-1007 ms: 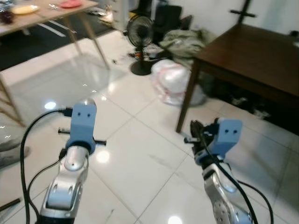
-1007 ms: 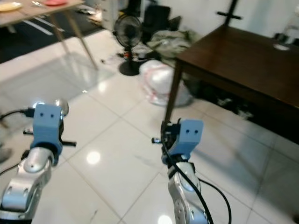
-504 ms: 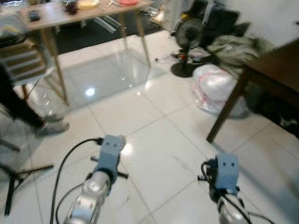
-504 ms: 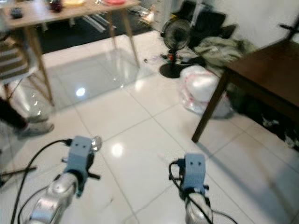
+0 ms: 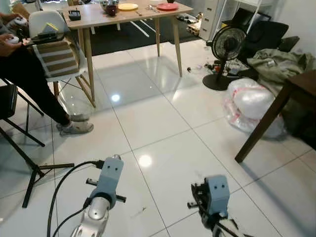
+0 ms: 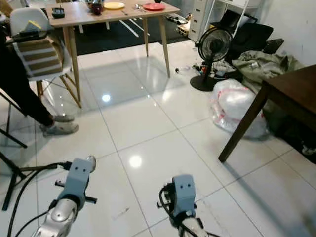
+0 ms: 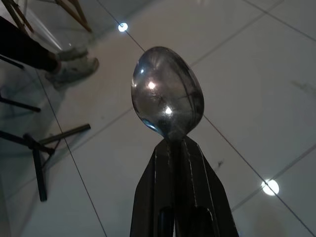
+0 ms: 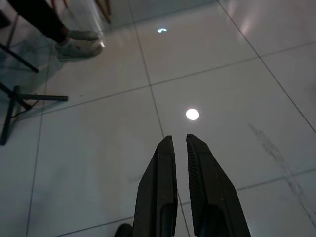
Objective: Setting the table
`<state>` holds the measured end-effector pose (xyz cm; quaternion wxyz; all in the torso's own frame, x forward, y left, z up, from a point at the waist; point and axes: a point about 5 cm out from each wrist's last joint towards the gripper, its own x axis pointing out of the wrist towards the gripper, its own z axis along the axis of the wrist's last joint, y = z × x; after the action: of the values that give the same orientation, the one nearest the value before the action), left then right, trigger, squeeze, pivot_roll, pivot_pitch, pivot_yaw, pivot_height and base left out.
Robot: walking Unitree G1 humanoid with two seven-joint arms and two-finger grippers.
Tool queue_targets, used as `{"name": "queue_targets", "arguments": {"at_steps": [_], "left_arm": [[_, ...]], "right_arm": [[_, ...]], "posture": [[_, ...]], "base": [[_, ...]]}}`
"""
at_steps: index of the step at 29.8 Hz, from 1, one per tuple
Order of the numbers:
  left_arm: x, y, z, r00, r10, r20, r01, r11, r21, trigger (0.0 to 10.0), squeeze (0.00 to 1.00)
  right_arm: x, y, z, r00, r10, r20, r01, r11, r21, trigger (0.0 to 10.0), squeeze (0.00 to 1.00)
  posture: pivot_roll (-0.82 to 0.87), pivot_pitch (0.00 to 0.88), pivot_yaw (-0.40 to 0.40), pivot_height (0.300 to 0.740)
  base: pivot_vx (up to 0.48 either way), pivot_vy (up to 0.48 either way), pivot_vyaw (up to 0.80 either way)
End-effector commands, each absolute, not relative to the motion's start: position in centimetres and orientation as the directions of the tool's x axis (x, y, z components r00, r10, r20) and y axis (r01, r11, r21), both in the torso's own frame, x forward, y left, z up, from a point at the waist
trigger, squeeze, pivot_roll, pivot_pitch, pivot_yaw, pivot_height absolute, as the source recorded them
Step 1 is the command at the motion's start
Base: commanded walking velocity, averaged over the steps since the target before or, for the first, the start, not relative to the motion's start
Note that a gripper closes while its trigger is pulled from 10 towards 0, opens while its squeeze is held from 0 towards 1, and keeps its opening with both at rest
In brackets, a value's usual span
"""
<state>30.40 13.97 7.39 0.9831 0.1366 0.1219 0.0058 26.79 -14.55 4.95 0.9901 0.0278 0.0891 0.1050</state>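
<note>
We hold a shiny metal spoon (image 7: 167,93) in our left hand (image 7: 178,148). The two black fingers are pinched tight on its handle, and the bowl of the spoon sticks out past the tips. Our right hand (image 8: 180,148) holds nothing, and its fingers are almost shut, with just a thin gap between them.

The wooden surface (image 5: 94,16) we need to set is far across the white tile floor (image 5: 163,148). It already has a yellow plate (image 5: 128,6), a red plate (image 5: 167,6) and a dark bowl (image 5: 110,8).

A person (image 5: 27,74) sits on a chair (image 5: 49,44) beside it, with feet out on the floor. A black stand leg (image 5: 34,170) lies near our left arm. We think we could trip on these, or the spoon could slip out as we walk.

We see no words or labels to read.
</note>
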Motion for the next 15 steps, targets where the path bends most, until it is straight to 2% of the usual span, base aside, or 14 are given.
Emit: {"name": "queue_targets", "arguments": {"at_steps": [1, 15], "left_arm": [[30.18, 14.68, 6.92, 0.966, 0.089, -0.242, -0.018, 0.96, 0.281, 10.0, 0.04], [30.51, 14.88, 7.0, 0.972, 0.096, -0.215, -0.032, 0.959, 0.282, 10.0, 0.04]], "right_arm": [[26.54, -14.2, 4.45, 0.952, 0.245, -0.182, -0.231, 0.968, 0.096, 10.0, 0.0], [26.71, -14.22, 4.43, 0.959, 0.233, -0.163, -0.224, 0.972, 0.07, 10.0, 0.0]], "posture": [[0.06, 0.146, 0.072, 0.74], [0.07, 0.144, 0.079, 0.74]], "base": [[0.48, 0.0, 0.0], [0.48, 0.0, 0.0]]}}
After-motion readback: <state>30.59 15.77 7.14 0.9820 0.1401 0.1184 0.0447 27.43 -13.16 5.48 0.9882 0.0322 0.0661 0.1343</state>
